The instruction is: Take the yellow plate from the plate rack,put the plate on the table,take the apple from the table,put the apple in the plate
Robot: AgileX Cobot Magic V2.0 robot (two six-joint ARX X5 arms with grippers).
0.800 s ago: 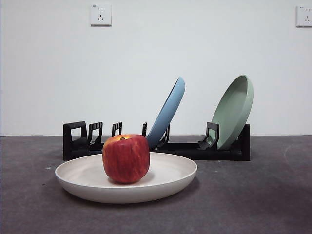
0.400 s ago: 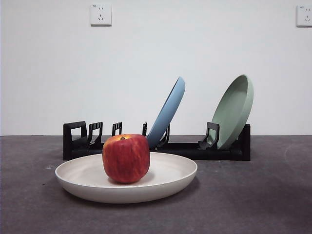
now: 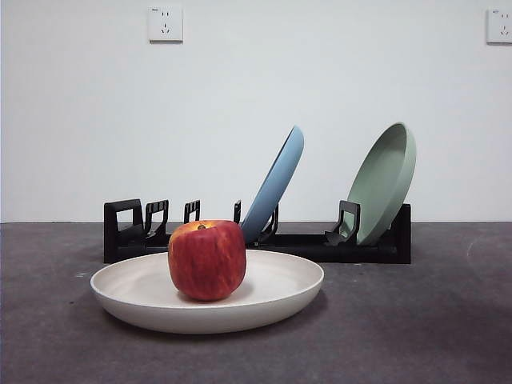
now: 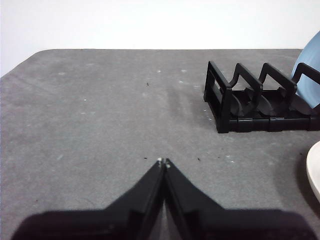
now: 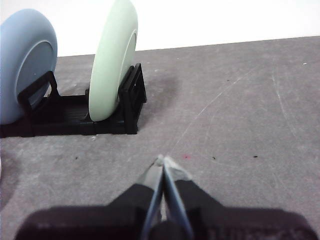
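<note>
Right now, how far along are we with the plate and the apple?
It looks finished. Done: the yellow plate lies flat on the table in front of the plate rack, and the apple sits upright in it. In hand: nothing; the left gripper and the right gripper are both shut, empty and away from the plate. Left: nothing visible.

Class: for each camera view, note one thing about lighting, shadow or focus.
Front view: soft even light, the apple sharp, a faint shadow under the yellow plate. Left wrist view: the left gripper is dark, the plate rack crisp. Right wrist view: the right gripper is blurred and the wall overexposed.
</note>
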